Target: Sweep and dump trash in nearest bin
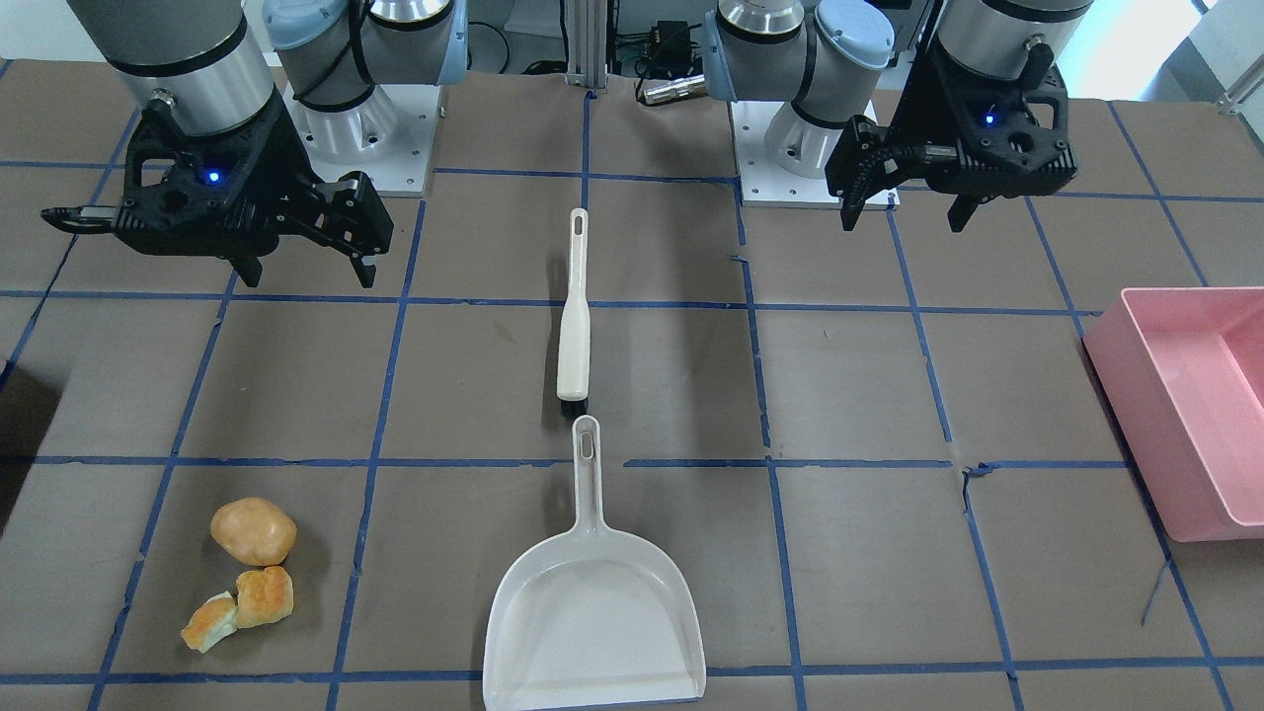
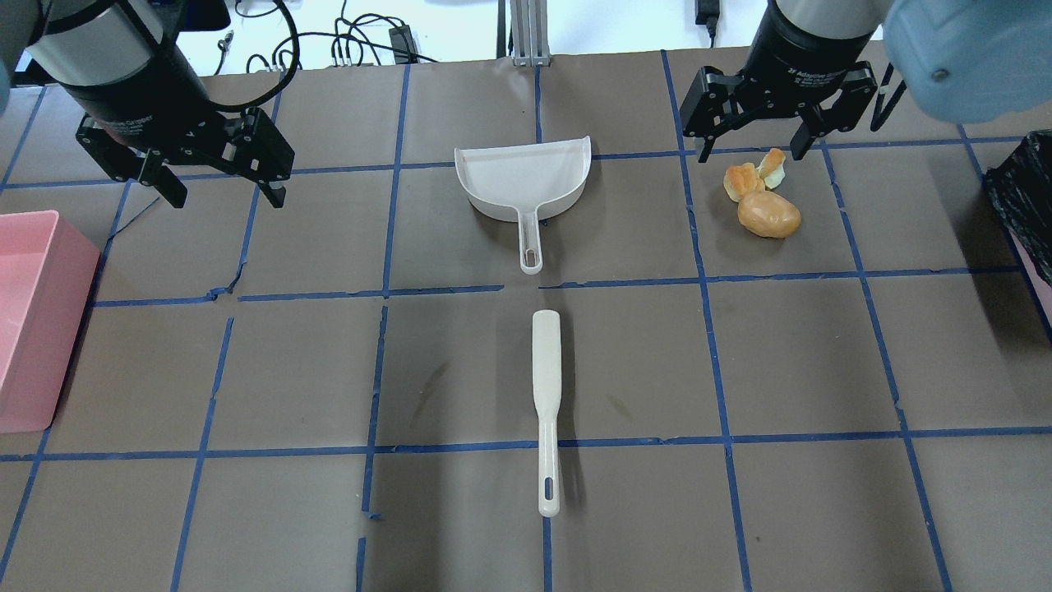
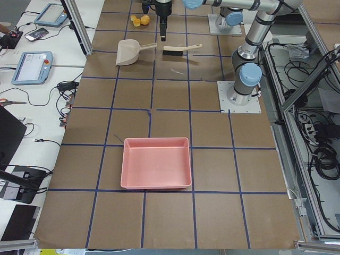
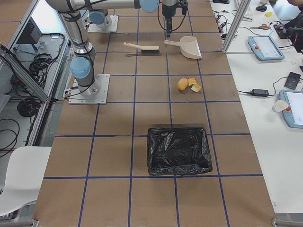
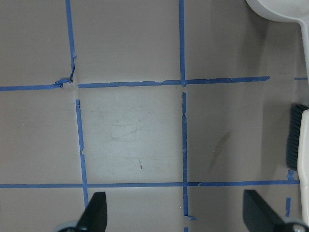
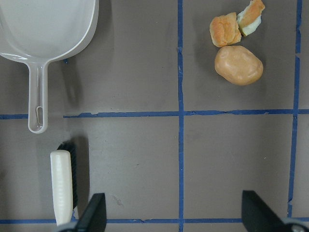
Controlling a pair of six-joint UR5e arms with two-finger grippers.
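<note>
A table (image 2: 329, 370) papered in brown and ruled into squares with blue tape is shown. At the end on the robot's left a pink tub (image 3: 155, 184) is set. In the left side view its smooth pink floor is seen from wall to wall. At the opposite end the bin (image 4: 180, 169) stands, lined with a crumpled black bag (image 4: 177, 149), and only that bag is seen inside it. The bin is shown whole in the right side view alone. Overhead a mere sliver is caught at the edge. A dark patch at the front view's left edge may be its side or its shadow, which cannot be settled.

The trash (image 2: 764, 210) lies on the paper in the robot's right half, between the white dustpan (image 2: 522, 181) and the bin and apart from both. It is made up of a round tan bun (image 1: 254, 531) and two torn golden chunks (image 1: 265, 595) (image 1: 209, 624) close against it. Only white plastic is seen in the dustpan's tray. Its handle is pointed at the white brush (image 2: 546, 386), laid in line with it and apart. Overhead only the brush's white back is shown, while its dark bristles are seen in the front and wrist views.

The left gripper (image 2: 228, 197) and the right gripper (image 2: 751, 154) are hung above the table with fingers spread wide, nothing held or touched. In each wrist view the black fingertips (image 5: 94, 212) (image 6: 94, 215) are seen in the lower corners, with paper between them.
</note>
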